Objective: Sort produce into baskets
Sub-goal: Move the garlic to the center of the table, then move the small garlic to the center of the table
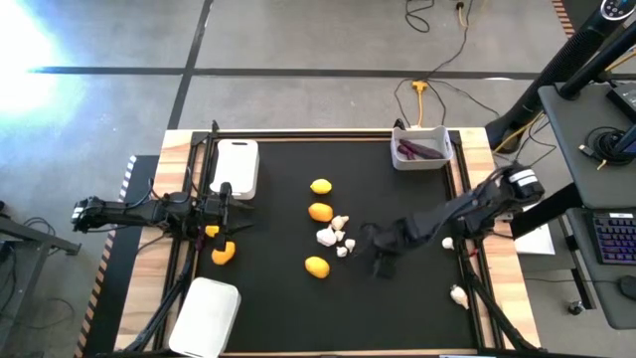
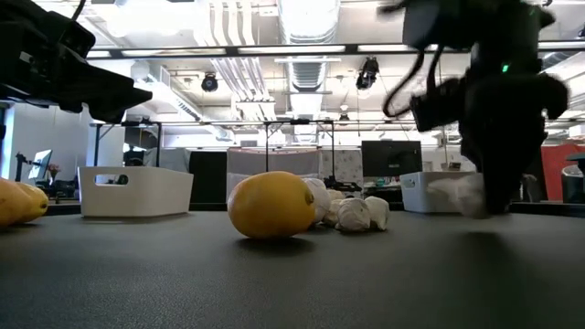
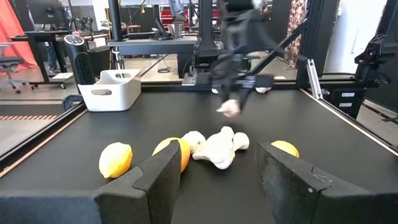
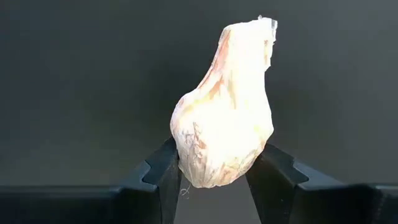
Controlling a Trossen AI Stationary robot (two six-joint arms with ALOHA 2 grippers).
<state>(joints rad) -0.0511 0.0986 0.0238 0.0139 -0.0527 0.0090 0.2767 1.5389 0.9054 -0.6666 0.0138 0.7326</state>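
Observation:
My right gripper is near the middle of the black mat, right of the produce pile, shut on a whitish-beige lumpy piece, which also shows in the left wrist view. My left gripper is open and empty at the mat's left side, beside two orange fruits. Three lemons and several whitish pieces lie on the mat between the grippers. Dark purple pieces lie in the far right bin. My right gripper pinches the whitish piece by its broad rounded end between its two fingers. The narrow end points away from the fingers. The fingers come down at a slant from the table's right. Whether the piece is clear of the mat, I cannot tell.
An empty white bin stands at the far left and another at the near left. Two whitish pieces lie by the mat's right edge. The mat's near middle is bare around one lemon.

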